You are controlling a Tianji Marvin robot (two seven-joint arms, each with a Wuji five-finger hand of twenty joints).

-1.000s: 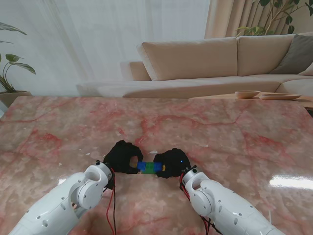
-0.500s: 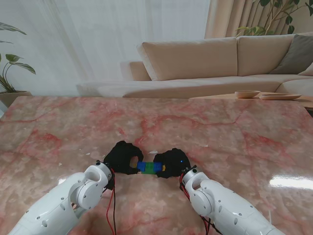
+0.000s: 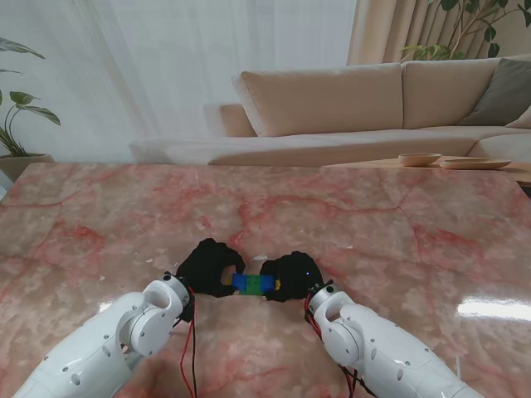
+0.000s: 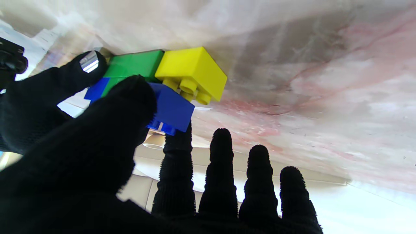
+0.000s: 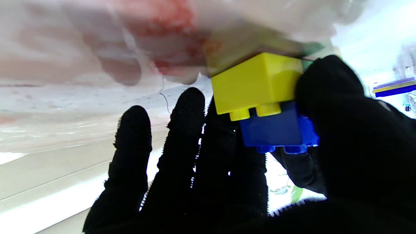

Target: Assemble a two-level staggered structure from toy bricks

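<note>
Pink marble table (image 3: 373, 215) lies under your hands. Between the left hand (image 3: 207, 267) and right hand (image 3: 292, 276) sits the brick stack (image 3: 251, 283), blue and green bricks atop green and yellow bricks (image 4: 191, 70). Both hands seem closed on it, though fingers hide the contact.

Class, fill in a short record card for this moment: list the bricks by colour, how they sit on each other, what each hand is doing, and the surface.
bricks: green bricks, yellow bricks, blue bricks
lower level: green and yellow, side by side on the table
upper level: green between two blues, the blues straddling the green-yellow joints
left hand: fingers on the bricks' left end
right hand: fingers on the bricks' right end
surface: pink marble table
</note>
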